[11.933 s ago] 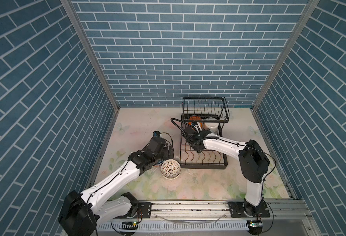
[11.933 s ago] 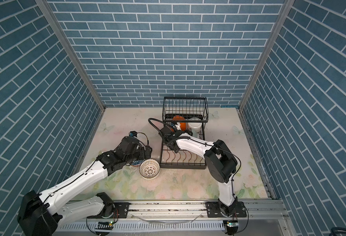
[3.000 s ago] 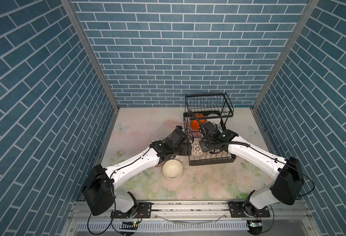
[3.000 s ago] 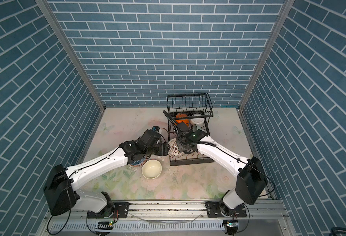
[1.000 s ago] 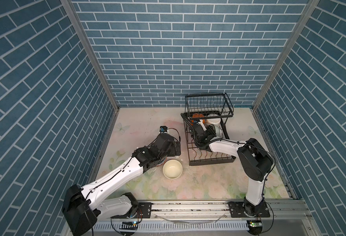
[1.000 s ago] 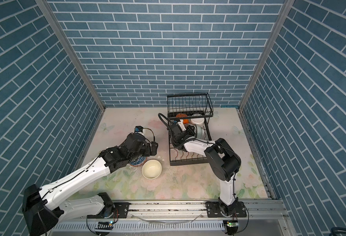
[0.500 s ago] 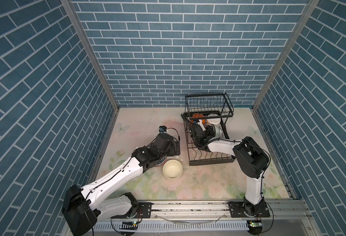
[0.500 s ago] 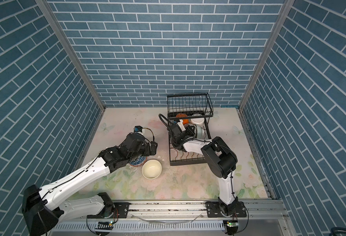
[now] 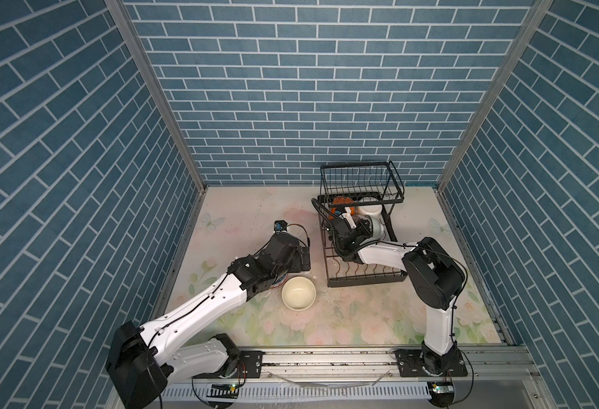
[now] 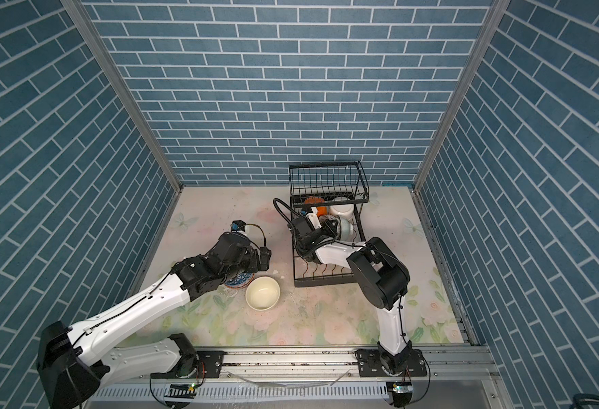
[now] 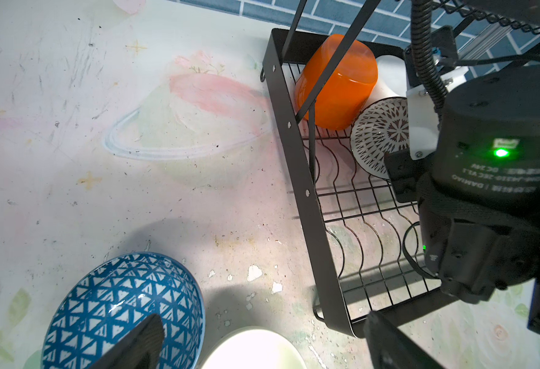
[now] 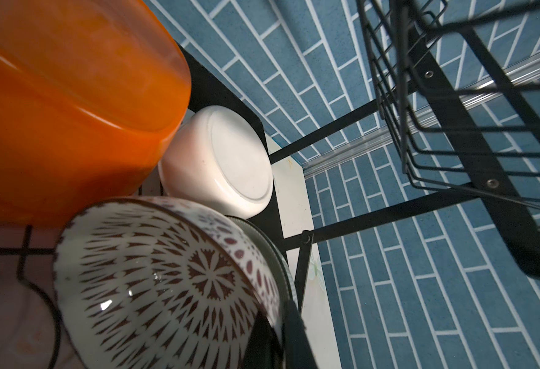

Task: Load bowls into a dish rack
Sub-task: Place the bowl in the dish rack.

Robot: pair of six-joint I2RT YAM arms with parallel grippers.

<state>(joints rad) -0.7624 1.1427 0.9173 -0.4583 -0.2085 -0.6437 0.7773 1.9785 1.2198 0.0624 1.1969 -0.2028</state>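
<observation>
Your right claw (image 12: pixel 278 338): pinching the patterned bowl (image 12: pixel 166 281) in the dish rack (image 9: pixel 361 279); left claw (image 11: pixel 262 319): spread near cream bowl (image 9: pixel 298 293) and blue-and-white bowl (image 11: pixel 125 306), at the rack's 8 o'clock.

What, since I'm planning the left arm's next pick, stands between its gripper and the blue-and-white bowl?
Nothing visible does. The open left gripper hangs close above the blue-and-white bowl on the table; the cream bowl lies beside it, not between them.

Both top views looked steeply down from high at the front over the whole desk (image 9: pixel 241 212) and dish rack (image 9: pixel 361 281). The left wrist camera faced the desk closely; the right wrist camera sat inside the rack, both showing its orange bowl (image 11: pixel 348 89).
</observation>
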